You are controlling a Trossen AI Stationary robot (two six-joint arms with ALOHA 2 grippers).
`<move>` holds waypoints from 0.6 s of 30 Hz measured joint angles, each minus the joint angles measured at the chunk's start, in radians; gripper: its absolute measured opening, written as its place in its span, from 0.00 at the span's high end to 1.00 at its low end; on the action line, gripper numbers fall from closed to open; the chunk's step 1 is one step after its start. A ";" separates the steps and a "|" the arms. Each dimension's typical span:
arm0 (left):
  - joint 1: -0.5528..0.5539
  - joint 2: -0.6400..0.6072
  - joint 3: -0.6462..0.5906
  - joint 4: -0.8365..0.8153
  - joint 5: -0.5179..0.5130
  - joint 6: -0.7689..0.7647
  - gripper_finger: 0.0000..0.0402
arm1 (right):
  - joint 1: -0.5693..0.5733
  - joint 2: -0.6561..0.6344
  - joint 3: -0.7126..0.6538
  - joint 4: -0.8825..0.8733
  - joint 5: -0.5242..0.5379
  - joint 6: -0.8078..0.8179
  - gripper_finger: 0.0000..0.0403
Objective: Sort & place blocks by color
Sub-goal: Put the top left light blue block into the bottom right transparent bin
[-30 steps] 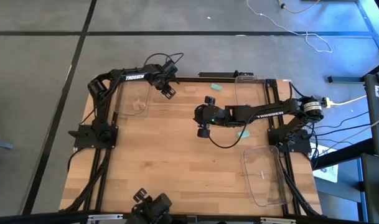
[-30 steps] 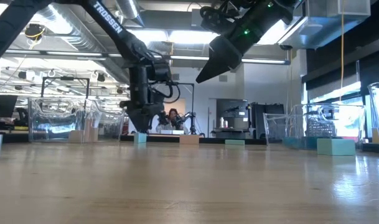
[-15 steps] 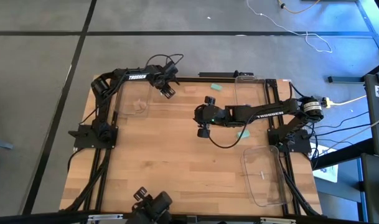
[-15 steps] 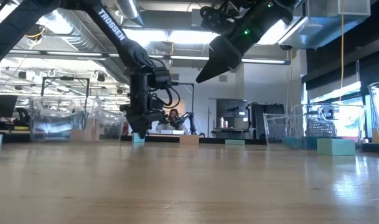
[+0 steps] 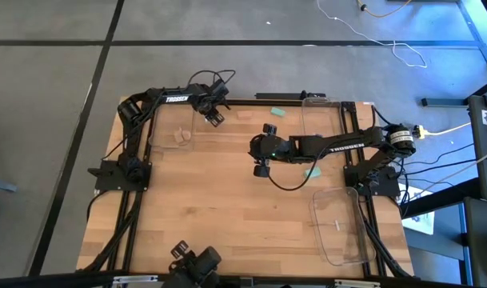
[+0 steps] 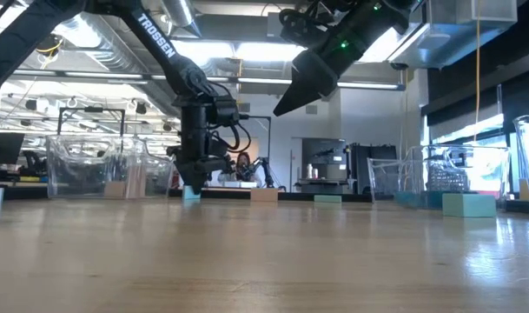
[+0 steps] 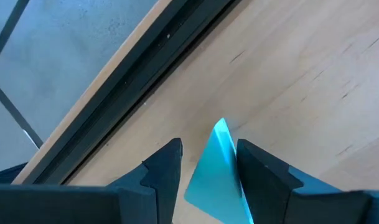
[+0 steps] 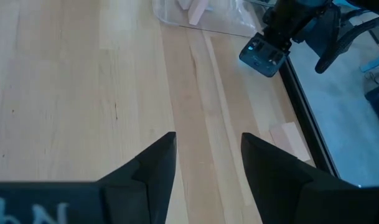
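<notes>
A bright blue wedge block (image 7: pixel 211 168) rests on the table near its far edge, left of the middle. My left gripper (image 5: pixel 217 118) is down at the table over it, open, with one finger on each side of the wedge (image 6: pixel 192 193). My right gripper (image 5: pixel 257 149) hangs open and empty high above the table's middle (image 6: pixel 286 103). A tan block (image 6: pixel 264 196) and two mint blocks (image 5: pixel 277 112) (image 5: pixel 312 172) lie loose on the wood. My left gripper comes at the blue block from above, pointing steeply down. One finger (image 7: pixel 254 171) stands right against the wedge's side (image 7: pixel 229 155); I cannot tell whether it touches. Wood shows between the other finger and the block, which sits on the table.
A clear tray (image 5: pixel 167 132) at the far left holds two tan blocks (image 5: pixel 179 138), close beside my left gripper. Two more clear trays stand at the far right (image 5: pixel 319 108) and near right (image 5: pixel 339 228). The black frame rail (image 7: pixel 145 68) runs just beyond the blue block.
My left gripper has come down to the table around the blue block, which has stayed where it was. Its fingers show the same gap as before.
</notes>
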 joint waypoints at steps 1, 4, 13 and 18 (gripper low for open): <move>0.000 0.000 0.000 0.000 0.000 0.008 0.64 | 0.000 0.000 0.000 0.000 0.000 0.000 0.55; -0.001 0.001 -0.001 0.000 -0.001 0.021 0.69 | 0.000 0.000 0.000 0.000 0.000 0.000 0.55; -0.010 0.002 -0.001 0.007 -0.009 0.047 0.88 | 0.000 0.000 0.000 0.000 0.000 -0.002 0.55; -0.026 -0.001 -0.001 0.005 -0.014 0.073 0.96 | 0.000 0.000 0.000 0.000 0.000 -0.003 0.55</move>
